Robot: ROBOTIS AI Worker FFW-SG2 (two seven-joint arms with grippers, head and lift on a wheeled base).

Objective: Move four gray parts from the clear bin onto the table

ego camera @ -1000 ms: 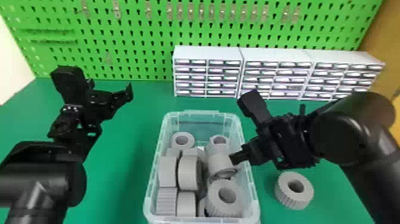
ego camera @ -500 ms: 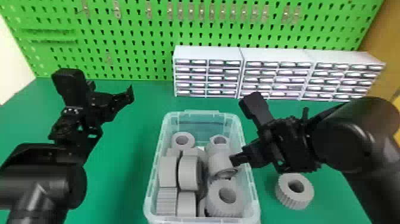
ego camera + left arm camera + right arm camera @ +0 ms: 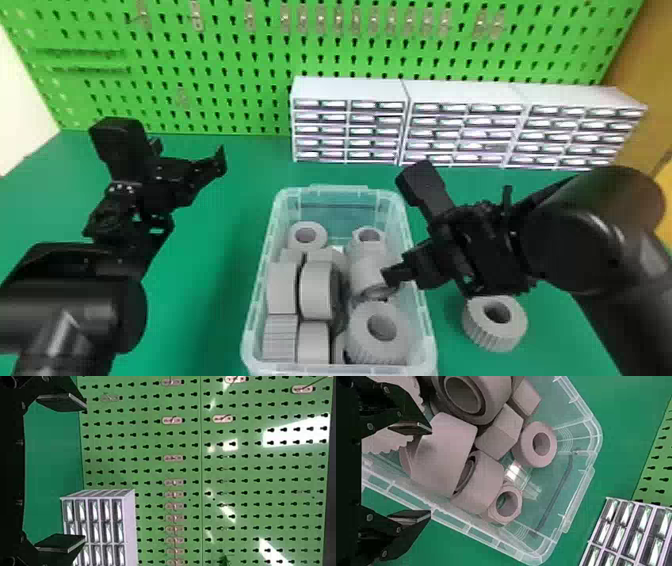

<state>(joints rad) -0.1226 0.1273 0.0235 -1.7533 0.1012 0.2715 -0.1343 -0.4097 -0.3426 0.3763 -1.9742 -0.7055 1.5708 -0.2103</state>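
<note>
In the head view my right gripper [image 3: 392, 277] is over the right wall of the clear bin [image 3: 422, 320], close to a gray cylindrical part [image 3: 367, 275]. My right gripper [image 3: 431, 473] stands open in the right wrist view, one finger beside a gray cylinder [image 3: 445, 453], the other outside the bin wall. Several gray rings, cylinders and a hex-shaped part [image 3: 506, 504] lie in the bin. One ribbed gray ring [image 3: 495, 325] rests on the table right of the bin. My left gripper [image 3: 220, 160] is parked over the table's left side; its fingers [image 3: 61, 544] are spread with nothing between them.
White drawer cabinets [image 3: 460, 125] stand at the back of the green table [image 3: 210, 300], in front of a green pegboard [image 3: 225, 65]. The right forearm hangs above the table, just behind and right of the loose ring.
The right forearm and wrist have shifted slightly, while the right fingertips remain at about the same place by the bin's right wall. My left arm and the gray parts look unchanged.
</note>
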